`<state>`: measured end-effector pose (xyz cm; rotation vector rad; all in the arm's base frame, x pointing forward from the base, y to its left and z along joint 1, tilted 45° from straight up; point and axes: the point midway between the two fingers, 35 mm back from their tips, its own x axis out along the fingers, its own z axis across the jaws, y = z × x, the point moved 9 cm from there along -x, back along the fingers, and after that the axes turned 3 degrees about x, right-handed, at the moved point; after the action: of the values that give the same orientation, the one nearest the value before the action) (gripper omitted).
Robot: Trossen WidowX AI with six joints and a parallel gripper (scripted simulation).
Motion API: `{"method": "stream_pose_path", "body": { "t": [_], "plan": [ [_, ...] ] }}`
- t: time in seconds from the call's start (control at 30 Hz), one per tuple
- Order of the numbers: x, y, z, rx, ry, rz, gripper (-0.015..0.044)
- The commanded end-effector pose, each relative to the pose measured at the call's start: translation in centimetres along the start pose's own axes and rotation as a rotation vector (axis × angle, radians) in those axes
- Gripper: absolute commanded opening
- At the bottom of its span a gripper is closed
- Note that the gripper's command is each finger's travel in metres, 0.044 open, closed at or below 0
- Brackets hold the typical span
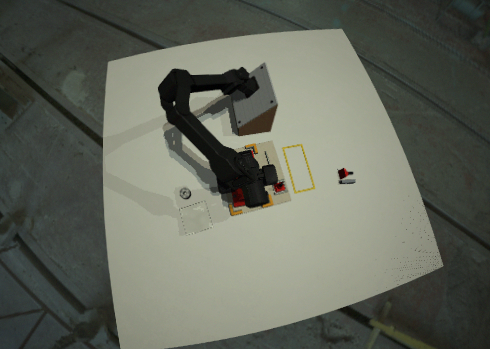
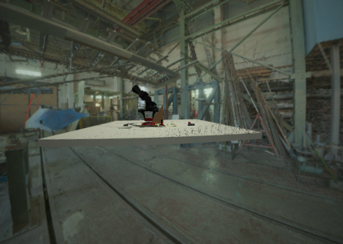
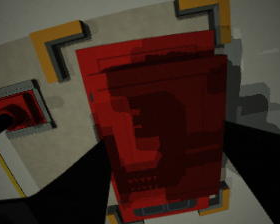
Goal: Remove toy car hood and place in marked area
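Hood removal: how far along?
Done: the gripper has reached the red toy car and closed on its hood. In hand: the hood looks slightly skewed against the car body, so lifting has begun. Left: carry it to the yellow marked area, set it down, open and back off.

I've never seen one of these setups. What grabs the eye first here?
A black arm bends across a pale table, its gripper closed on the bright red toy car, which sits between orange corner brackets; the fingers flank its red top panel. Beside the car lies a yellow-outlined rectangle, and further right a small red part.
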<state>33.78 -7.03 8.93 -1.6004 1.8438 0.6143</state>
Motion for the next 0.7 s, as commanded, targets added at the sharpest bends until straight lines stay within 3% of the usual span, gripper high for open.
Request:
{"method": "stream_pose_path", "body": {
  "t": [0.0,0.23,0.67],
  "plan": [
    [-0.9,-0.1,0.0,0.004,-0.003,-0.004,0.0],
    [-4.6,0.0,0.0,0.004,-0.003,-0.004,0.0],
    [-4.5,0.2,7.3,-0.005,-0.028,-0.007,0.0]
  ]
}}
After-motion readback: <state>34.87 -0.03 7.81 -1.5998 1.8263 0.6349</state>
